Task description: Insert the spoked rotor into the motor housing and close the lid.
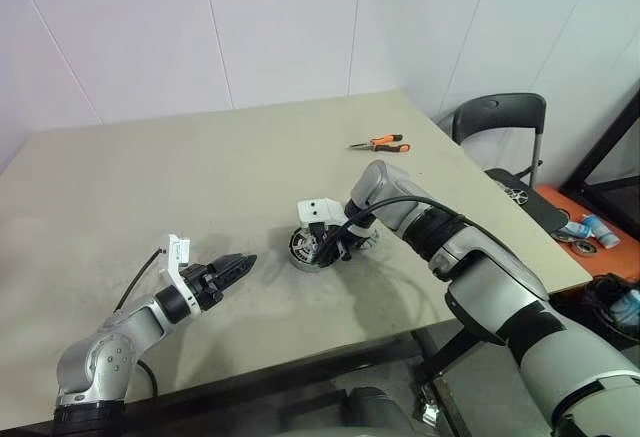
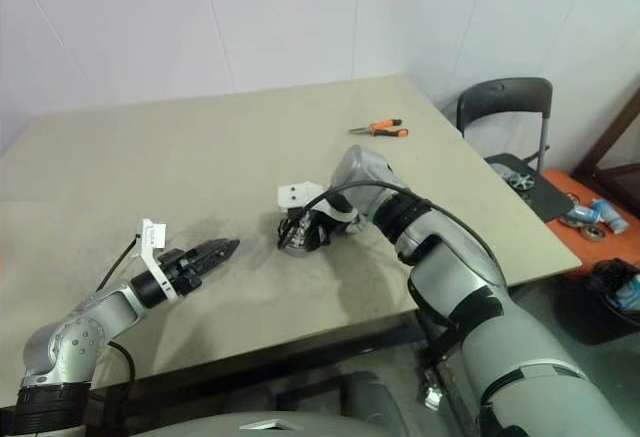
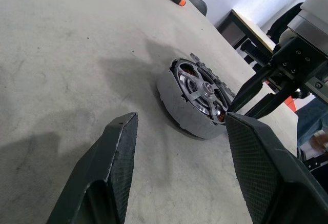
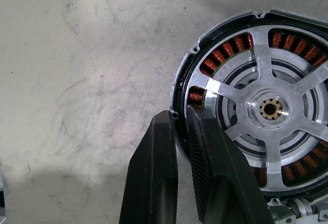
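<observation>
The motor housing [image 4: 241, 44] is a silver cup with copper windings, near the table's middle [image 1: 303, 248], lying flat. Inside it sits the spoked rotor [image 4: 269, 108]: a thin black ring along the rim, with spokes that glint silver-grey around a small hub. My right gripper [image 4: 178, 112] points steeply down and is shut on the housing's rim, one finger outside the wall and one over the windings. The ribbed lid [image 3: 209, 69] lies just right of the housing, mostly hidden. My left gripper [image 1: 240, 265] stands open a hand's width left of the housing, holding nothing.
Orange-handled pliers [image 1: 380, 143] lie at the table's far right. A black chair [image 1: 498, 117] stands beyond the right edge, with small parts on a low surface [image 1: 585, 229] beside it. Bare tabletop [image 1: 150, 177] stretches left and behind.
</observation>
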